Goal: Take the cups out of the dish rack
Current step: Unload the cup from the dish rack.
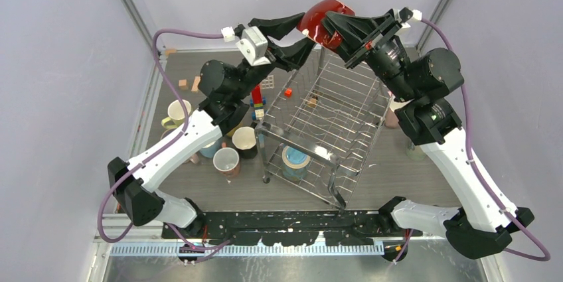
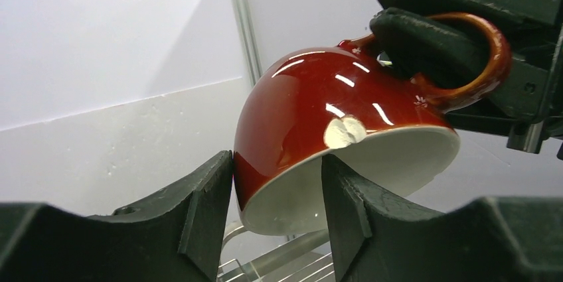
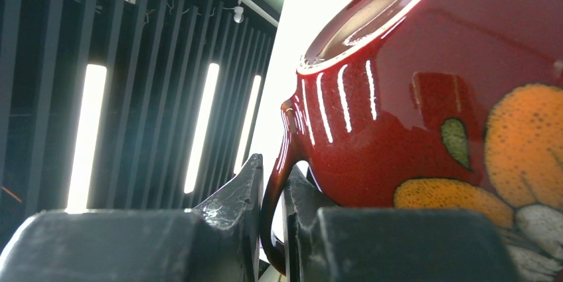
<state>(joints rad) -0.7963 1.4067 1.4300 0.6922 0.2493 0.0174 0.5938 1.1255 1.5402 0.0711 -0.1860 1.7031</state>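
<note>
Our right gripper (image 3: 272, 182) pinches glossy dark-red ceramic mug (image 2: 312, 103) by handle; left gripper (image 2: 277, 162) closes on its rim, abv silver wire dish rack (image 1: 345, 106).

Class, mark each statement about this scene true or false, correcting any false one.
1. The right hand is shut on the handle of the dark red mug. True.
2. The dark red mug sits inside the dish rack. False: it is held up in the air.
3. The dish rack holds no mugs. False: a banded mug lies inside.
4. The fingers of the left hand straddle the rim of the dark red mug. True.
</note>
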